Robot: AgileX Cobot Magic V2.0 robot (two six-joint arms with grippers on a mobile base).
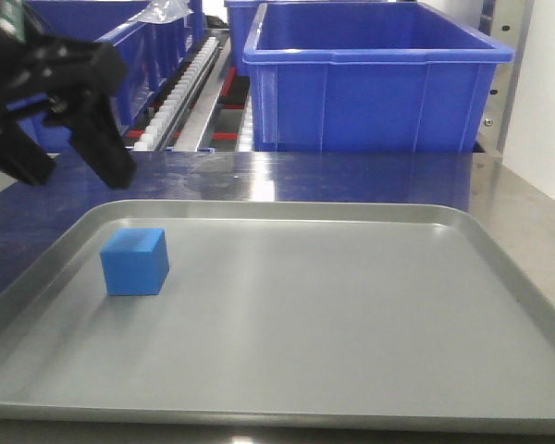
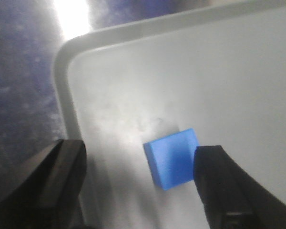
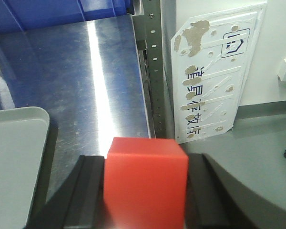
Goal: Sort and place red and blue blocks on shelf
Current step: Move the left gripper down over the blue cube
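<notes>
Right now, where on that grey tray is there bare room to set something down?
The tray is bare from the blue block across to its right rim. Its left side is crowded: block there, open left pincer above.

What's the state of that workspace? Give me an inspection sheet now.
Surface: grey tray on a steel top.
Job's things: blue block on the tray's left side; red block held off the tray; shelf with roller tracks behind.
Clutter: large blue bins on the shelf.
Grippers: left gripper open, empty, raised near the tray's far left corner; right gripper shut on the red block.
Cables: nothing seen.
Surroundings: worn printed label beside a perforated steel upright.
</notes>
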